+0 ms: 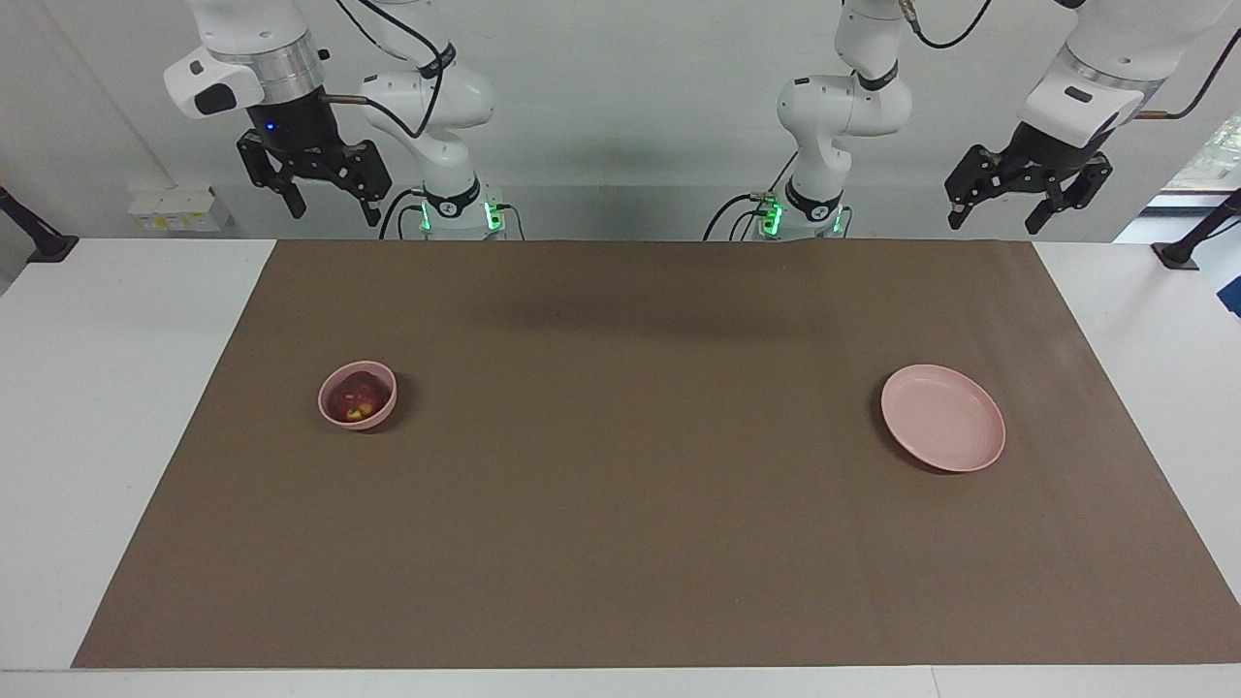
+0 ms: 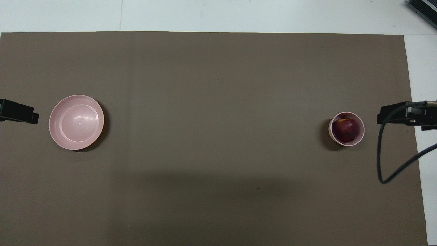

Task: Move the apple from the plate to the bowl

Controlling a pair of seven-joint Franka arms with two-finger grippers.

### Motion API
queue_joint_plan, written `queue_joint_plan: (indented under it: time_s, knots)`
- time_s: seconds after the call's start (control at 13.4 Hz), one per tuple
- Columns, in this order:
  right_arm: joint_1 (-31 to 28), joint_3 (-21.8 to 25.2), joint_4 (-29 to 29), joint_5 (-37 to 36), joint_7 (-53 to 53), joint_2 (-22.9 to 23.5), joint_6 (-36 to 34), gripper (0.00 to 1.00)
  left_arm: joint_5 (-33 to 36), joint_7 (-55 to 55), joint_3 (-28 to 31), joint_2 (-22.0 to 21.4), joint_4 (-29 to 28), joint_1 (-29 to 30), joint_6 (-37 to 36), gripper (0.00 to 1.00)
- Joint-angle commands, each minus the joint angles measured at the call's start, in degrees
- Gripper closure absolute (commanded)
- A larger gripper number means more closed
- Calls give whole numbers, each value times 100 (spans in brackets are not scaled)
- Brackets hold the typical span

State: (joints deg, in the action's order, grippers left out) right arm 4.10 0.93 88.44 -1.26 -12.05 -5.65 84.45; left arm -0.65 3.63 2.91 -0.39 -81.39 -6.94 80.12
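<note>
Both grippers empty, apple in the bowl.

You see the right gripper (image 1: pixel 328 202) and left gripper (image 1: pixel 1002 204) with jaws spread, raised over opposite ends of the mat (image 1: pixel 640 543). The apple (image 1: pixel 357 396) sits in the bowl (image 1: pixel 332 412); the plate (image 1: pixel 942 419) looks bare. The transfer seems done, so your next move is only parking, I think.

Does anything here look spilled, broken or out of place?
Nothing stands out. The apple sits inside the bowl, the plate lies flat and bare, and both rest upright on the brown mat.
</note>
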Motion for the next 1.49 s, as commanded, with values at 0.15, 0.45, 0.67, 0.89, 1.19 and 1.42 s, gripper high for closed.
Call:
queue_joint_plan:
  time_s: [0.15, 0.45, 0.67, 0.89, 1.19, 1.42]
  knots:
    - [-146, 153, -143, -50, 528, -50, -298, 0, -14, 15, -10, -128, -157, 44, -5, 0]
    - [-128, 329, -116, -23, 659, -68, -280, 0, -14, 15, -10, -128, -158, 44, -5, 0]
    - [-119, 338, -72, -14, 651, -86, -271, 0, -14, 15, -10, -128, -158, 44, -5, 0]
    - [-137, 347, -37, -85, 651, -95, -280, 0, -14, 15, -10, -128, -149, 44, -5, 0]
    - [-155, 347, 42, -76, 616, -147, -272, 0, -14, 15, -10, -128, -149, 44, -5, 0]
    - [-146, 338, 7, 12, 572, -130, -280, 0, -14, 15, -10, -128, -158, 44, -5, 0]
